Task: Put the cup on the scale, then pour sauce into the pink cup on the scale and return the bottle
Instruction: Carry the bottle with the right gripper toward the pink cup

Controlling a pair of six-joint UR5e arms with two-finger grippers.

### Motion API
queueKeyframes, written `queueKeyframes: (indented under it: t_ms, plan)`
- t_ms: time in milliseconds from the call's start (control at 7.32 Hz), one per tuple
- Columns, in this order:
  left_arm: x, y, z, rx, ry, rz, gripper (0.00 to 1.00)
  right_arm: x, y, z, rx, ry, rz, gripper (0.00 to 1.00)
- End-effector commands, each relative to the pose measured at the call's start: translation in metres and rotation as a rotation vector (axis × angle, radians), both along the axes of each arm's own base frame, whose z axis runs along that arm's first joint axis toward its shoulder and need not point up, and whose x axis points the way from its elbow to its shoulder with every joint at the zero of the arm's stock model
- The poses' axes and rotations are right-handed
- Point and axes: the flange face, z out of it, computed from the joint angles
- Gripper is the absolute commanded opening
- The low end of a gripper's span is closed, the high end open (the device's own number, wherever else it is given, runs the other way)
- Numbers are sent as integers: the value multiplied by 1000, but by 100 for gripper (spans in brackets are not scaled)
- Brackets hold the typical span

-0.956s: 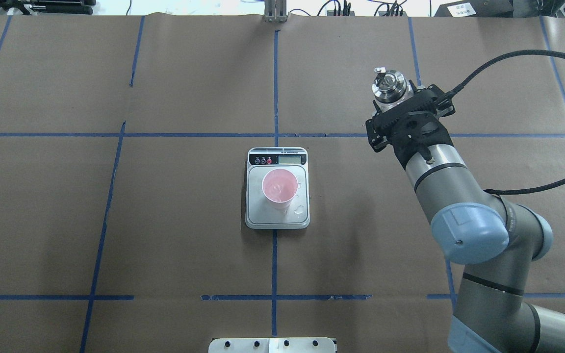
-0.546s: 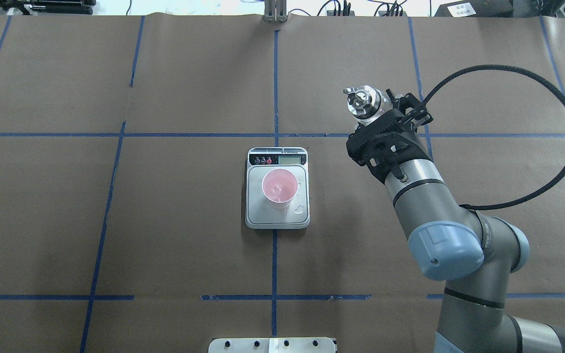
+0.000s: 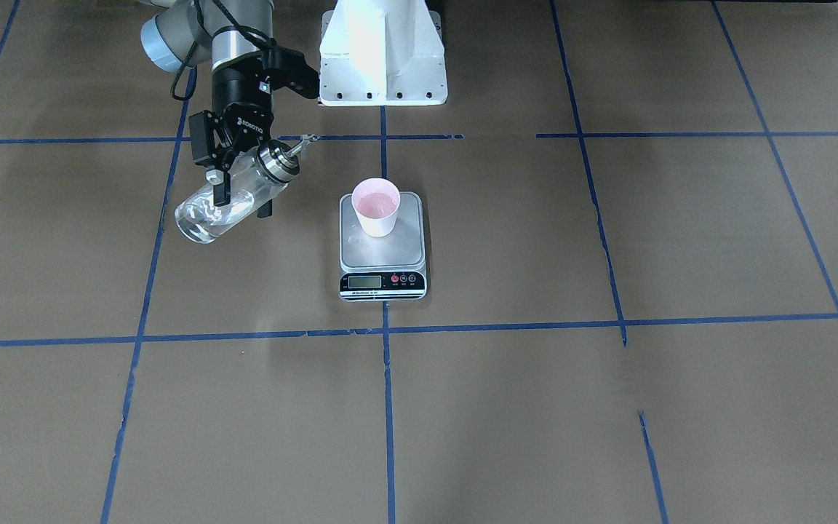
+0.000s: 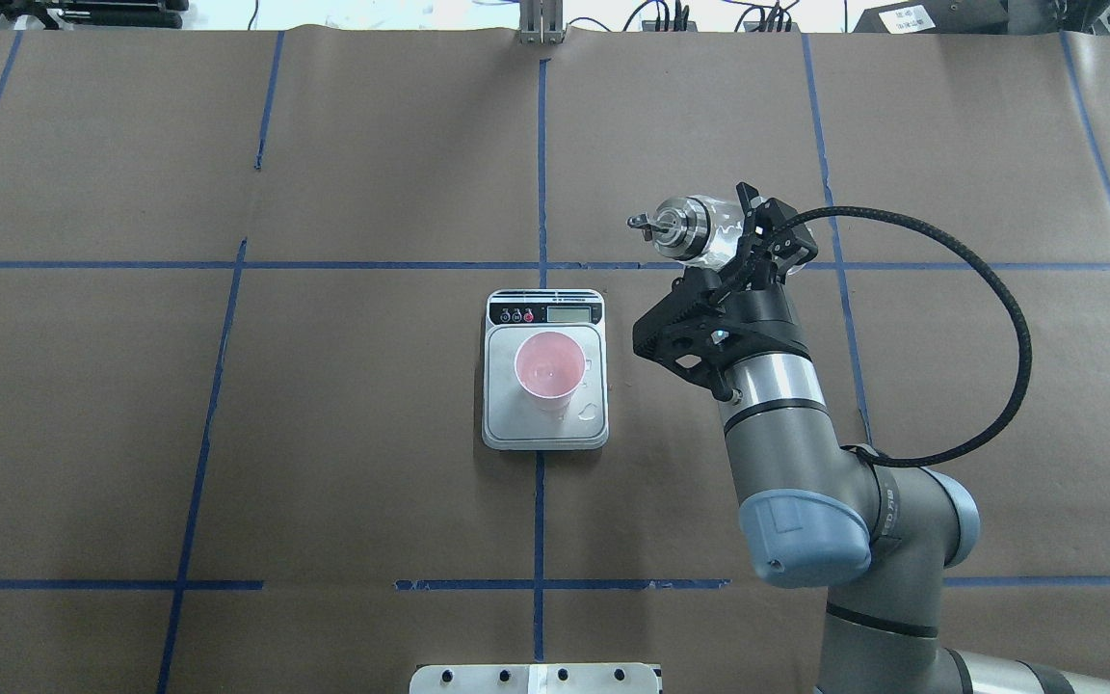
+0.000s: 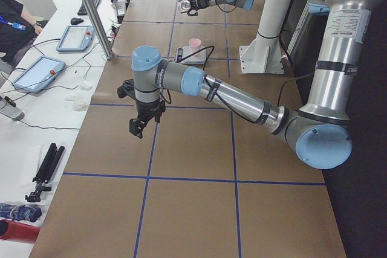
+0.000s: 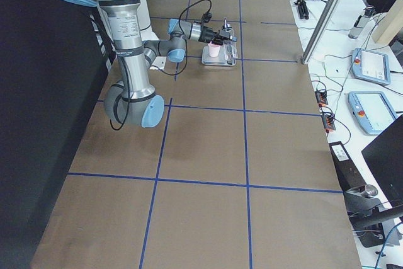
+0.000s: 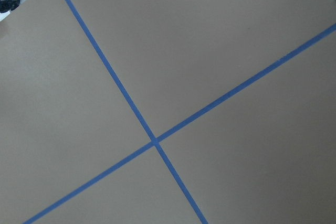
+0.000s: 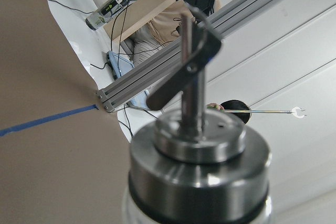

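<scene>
Two black fingers [image 3: 220, 191] of the right gripper [image 3: 243, 199] are closed around the glass body of the bottle [image 3: 208, 215], holding it clear of the tabletop [image 3: 608, 407]. The bottle is tipped far over, close to lying flat. In the front-facing view its base hangs low on the side away from the scale [image 3: 382, 251], and its metal collar [image 3: 274, 161] and spout [image 3: 305, 138] sit higher, aimed towards the scale's side. From overhead the bottle [image 4: 704, 226] lies beyond the scale [image 4: 545, 432] and to the robot's right of it. The spout [image 4: 640, 224] points left towards the centre tape line [image 4: 541, 164] and is apart from the cup [image 4: 549, 366], not over it. The right wrist camera looks along the bottle at its collar [image 8: 198, 156] and spout [image 8: 193, 61], both very close.

The cup [image 3: 376, 207] stands upright on the scale's steel plate, towards the end away from the display [image 3: 364, 281], with its pink inside showing. A few small clear blotches [image 4: 591, 412] glint on the plate just beside the cup, on the robot's right. Whether the cup holds any liquid cannot be told.

The left gripper [image 5: 141, 126] hangs above bare brown paper well away from the scale, near the table's left end. It shows only in the side view, with its fingers wide open. Its wrist camera sees paper and two crossing blue tape lines [image 7: 155, 141], with the table's edge and dark objects beyond it in the top left corner.
</scene>
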Motion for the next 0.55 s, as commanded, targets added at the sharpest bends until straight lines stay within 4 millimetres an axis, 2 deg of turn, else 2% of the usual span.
queueKeyframes:
  t_ms: [0,137,410]
  plan:
    - [-1,-12,67,-63,-1,-2,100,-5,1,6,4,33,10,0]
    - [-1,-16,105,-105,-9,2,100,-10,-1,15,11,98,21,0]
    - [-1,-18,111,-105,-10,0,100,-23,13,22,30,159,32,0]
